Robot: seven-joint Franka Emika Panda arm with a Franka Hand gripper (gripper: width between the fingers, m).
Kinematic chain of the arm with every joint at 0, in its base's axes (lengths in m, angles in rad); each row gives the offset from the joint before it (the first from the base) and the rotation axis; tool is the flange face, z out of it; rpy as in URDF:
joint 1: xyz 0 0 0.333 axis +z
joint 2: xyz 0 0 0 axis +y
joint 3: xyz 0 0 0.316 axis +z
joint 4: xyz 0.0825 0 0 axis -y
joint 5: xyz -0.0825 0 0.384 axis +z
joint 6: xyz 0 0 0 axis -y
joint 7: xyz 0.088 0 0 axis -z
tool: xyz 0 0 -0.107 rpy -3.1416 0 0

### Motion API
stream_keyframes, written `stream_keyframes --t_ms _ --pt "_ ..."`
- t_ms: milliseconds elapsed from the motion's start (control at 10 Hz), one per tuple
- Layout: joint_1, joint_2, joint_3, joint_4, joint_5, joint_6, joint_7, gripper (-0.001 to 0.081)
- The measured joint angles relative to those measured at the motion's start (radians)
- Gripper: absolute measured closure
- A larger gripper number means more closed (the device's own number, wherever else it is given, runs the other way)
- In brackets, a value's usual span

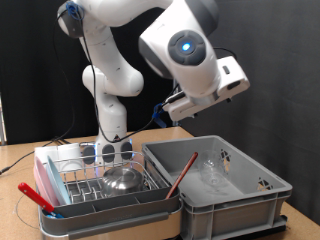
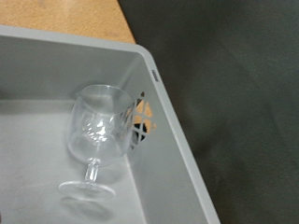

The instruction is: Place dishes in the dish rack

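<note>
A small clear stemmed glass (image 2: 99, 126) stands upright inside the grey plastic crate (image 2: 171, 149), near one corner; in the exterior view the glass (image 1: 214, 170) is faint, in the crate's far part. My gripper (image 1: 180, 105) hangs above the crate (image 1: 250, 200), well clear of the glass; its fingers do not show in the wrist view. The dish rack (image 1: 85, 190), silver wire in a grey tray, sits at the exterior view's left of the crate. It holds a shiny steel bowl (image 1: 122, 180).
One red-handled utensil (image 1: 182, 172) leans in the rack's utensil holder, another (image 1: 35, 197) lies across the rack's front corner. A thin loop of cable (image 1: 22, 214) shows beside the tray at the bottom left. The wooden table (image 2: 65, 19) ends just past the crate; black curtain behind.
</note>
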Motion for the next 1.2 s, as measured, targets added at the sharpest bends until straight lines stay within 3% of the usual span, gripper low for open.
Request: stream_keyframes --t_ms 400,500,600,700,900,1100,1200 --pt "0.041 -0.068 0.004 -0.018 -0.156 0.055 0.024 -0.0003" --pt "0.04 -0.068 0.004 -0.02 -0.143 0.056 0.024 -0.0003" --pt "0.031 -0.075 0.007 -0.042 -0.076 0.111 0.064 -0.0003" --pt "0.01 -0.105 0.02 -0.097 0.023 0.215 0.12 -0.0003" --pt "-0.029 -0.222 0.063 -0.221 0.205 0.401 0.197 -0.0003" --pt "-0.044 -0.392 0.082 -0.318 0.27 0.498 0.285 -0.0003" --pt "-0.066 -0.548 0.079 -0.383 0.27 0.529 0.303 -0.0003"
